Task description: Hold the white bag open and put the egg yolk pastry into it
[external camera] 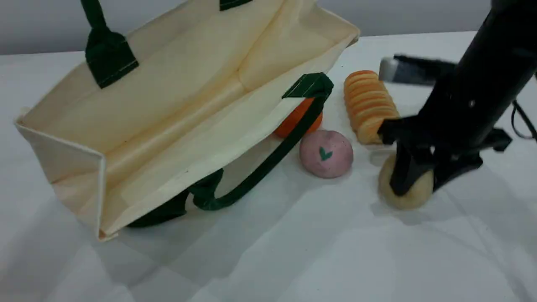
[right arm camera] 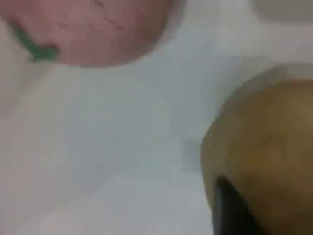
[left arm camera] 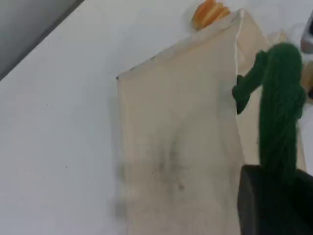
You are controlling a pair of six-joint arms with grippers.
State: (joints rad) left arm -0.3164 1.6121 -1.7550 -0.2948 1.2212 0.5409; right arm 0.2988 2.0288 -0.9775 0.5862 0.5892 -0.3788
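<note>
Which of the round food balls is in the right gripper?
The egg yolk pastry, tan and plain, sits between the right gripper's fingers; the pink ball with a green mark lies free.

White table (external camera: 293, 251) — bag (external camera: 168, 105), pastries (external camera: 326, 153)

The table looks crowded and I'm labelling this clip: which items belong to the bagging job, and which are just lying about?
Part of the job:
- white bag, held open by its green handle
- egg yolk pastry, gripped by the right gripper

Lying about:
- pink ball
- ridged bread roll
- orange item beside the bag
</note>
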